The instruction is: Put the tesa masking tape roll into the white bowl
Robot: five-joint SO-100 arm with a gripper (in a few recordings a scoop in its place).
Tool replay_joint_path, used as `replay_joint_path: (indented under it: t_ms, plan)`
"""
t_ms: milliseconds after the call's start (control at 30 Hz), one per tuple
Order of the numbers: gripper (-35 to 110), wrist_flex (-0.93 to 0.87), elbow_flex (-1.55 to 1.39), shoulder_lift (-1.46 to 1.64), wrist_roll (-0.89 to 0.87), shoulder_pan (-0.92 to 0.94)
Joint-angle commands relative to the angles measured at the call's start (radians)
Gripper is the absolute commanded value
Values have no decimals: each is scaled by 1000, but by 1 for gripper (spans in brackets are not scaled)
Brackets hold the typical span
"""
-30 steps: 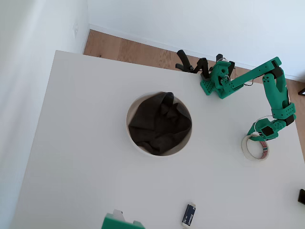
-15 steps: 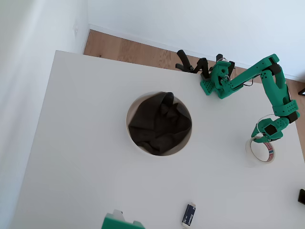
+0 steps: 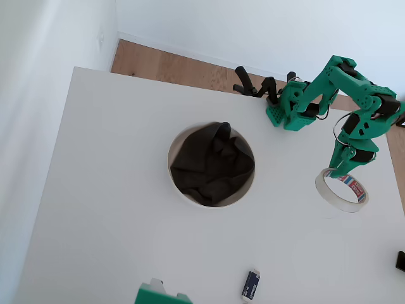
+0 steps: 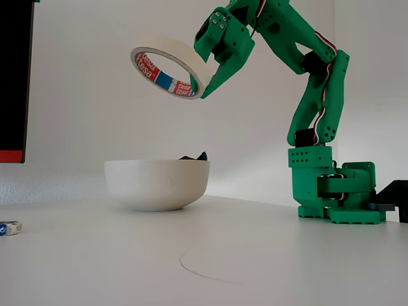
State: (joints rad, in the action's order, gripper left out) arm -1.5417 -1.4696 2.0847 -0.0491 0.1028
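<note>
The tesa masking tape roll (image 3: 342,190) (image 4: 167,69) hangs high in the air, a cream ring with red and blue print on its core. My green gripper (image 3: 336,171) (image 4: 205,85) is shut on its rim at one side. In the fixed view the roll is tilted and sits well above the white bowl (image 4: 157,183). The overhead view places the bowl (image 3: 177,191) mid-table, with black cloth (image 3: 212,166) inside, and the roll to its right.
A small blue-and-white rectangular object (image 3: 250,285) (image 4: 9,227) lies near the table's front edge. A green block (image 3: 158,295) sits at the bottom edge of the overhead view. The arm's base (image 4: 331,191) stands at the table's far right side.
The arm has folded upward and lifted the tape roll off the table. In the overhead view the roll has hardly shifted sideways.
</note>
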Motion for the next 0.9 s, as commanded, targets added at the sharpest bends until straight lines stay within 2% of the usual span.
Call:
replay_joint_path:
  t_ms: [0,200,333,633,867]
  plan:
    - [-8,-9,74,109,71,293]
    - [-8,107,69,-15,126,687]
    - [-8,242,69,-207,138,847]
    - [-8,414,69,-551,150,942]
    - [-8,431,72,-569,141,922]
